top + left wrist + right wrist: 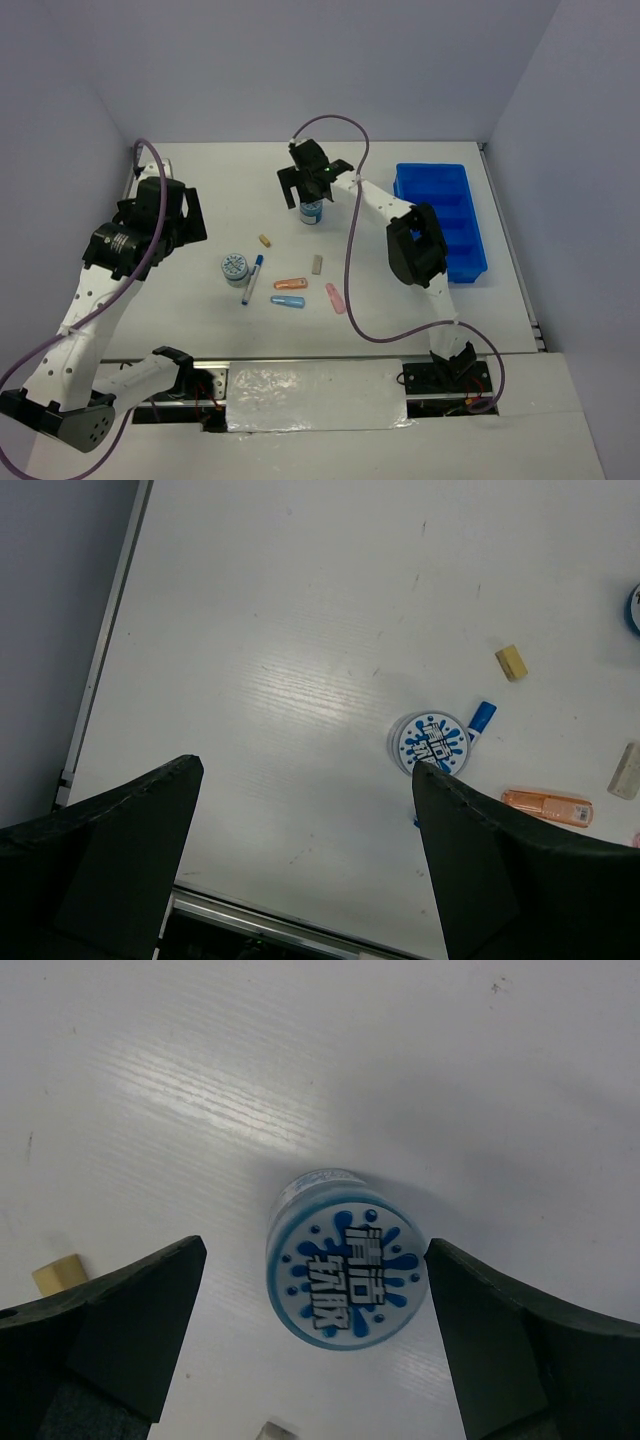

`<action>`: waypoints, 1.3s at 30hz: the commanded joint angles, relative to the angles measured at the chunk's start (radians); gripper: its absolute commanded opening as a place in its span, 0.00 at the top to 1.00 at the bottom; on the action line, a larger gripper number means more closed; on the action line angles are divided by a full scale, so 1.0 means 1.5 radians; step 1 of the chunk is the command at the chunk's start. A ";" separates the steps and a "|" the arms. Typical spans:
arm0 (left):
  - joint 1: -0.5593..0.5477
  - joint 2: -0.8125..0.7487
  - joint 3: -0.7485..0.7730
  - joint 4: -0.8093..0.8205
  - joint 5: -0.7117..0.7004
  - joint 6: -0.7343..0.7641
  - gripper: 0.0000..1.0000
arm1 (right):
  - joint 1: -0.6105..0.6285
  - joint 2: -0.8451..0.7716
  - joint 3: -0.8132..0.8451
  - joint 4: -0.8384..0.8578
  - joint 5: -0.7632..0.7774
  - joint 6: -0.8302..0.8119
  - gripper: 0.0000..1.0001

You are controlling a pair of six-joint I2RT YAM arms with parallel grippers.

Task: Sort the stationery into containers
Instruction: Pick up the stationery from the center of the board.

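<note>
Left gripper [305,770] spread wide, nothing between, over bare table; near roll [432,742] and pen [480,718] just beyond. Right gripper [315,1248] wide open over far roll [345,1278], fingers clear of it. Blue tray [432,180] far right, top view only

Top camera overlooks the whole white tabletop [200,190] from the near edge; right wrist camera faces down, close above a round blue-white patterned roll [347,1270] both show

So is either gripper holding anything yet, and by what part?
Nothing is held. The right gripper is open over a blue-white roll, clear of its sides; the left gripper is open and empty.
</note>
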 commanded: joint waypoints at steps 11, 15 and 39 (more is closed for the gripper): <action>-0.003 -0.016 -0.013 0.015 -0.024 0.025 0.01 | 0.011 -0.054 -0.017 0.036 0.002 -0.006 0.00; -0.003 -0.017 -0.015 0.011 -0.022 0.024 0.01 | 0.009 -0.030 -0.019 0.034 0.019 -0.013 0.00; -0.003 -0.007 -0.020 0.023 -0.013 0.026 0.01 | -0.091 -0.192 -0.051 0.027 0.031 0.005 0.69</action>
